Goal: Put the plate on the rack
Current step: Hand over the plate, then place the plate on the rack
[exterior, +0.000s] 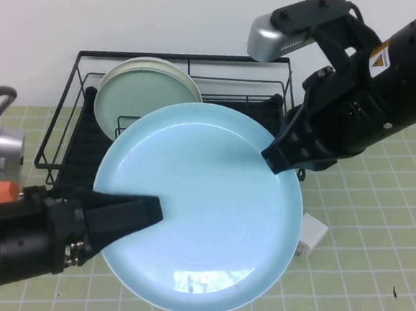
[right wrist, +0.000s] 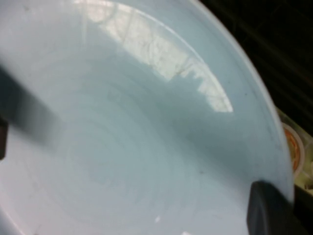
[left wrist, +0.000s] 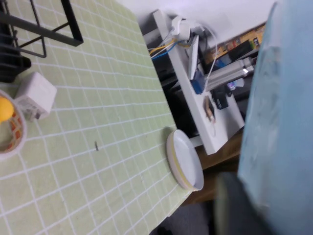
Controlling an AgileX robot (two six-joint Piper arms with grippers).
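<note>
High view: both end effectors clamp the plate (exterior: 204, 206), held just in front of the rack (exterior: 75, 109); left end effector (exterior: 142, 215) grips its near-left rim, right end effector (exterior: 280, 157) its far-right rim.

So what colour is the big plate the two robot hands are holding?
Light sky blue. The plate, gripped by the left gripper and right gripper, shows best in the high view.
</note>
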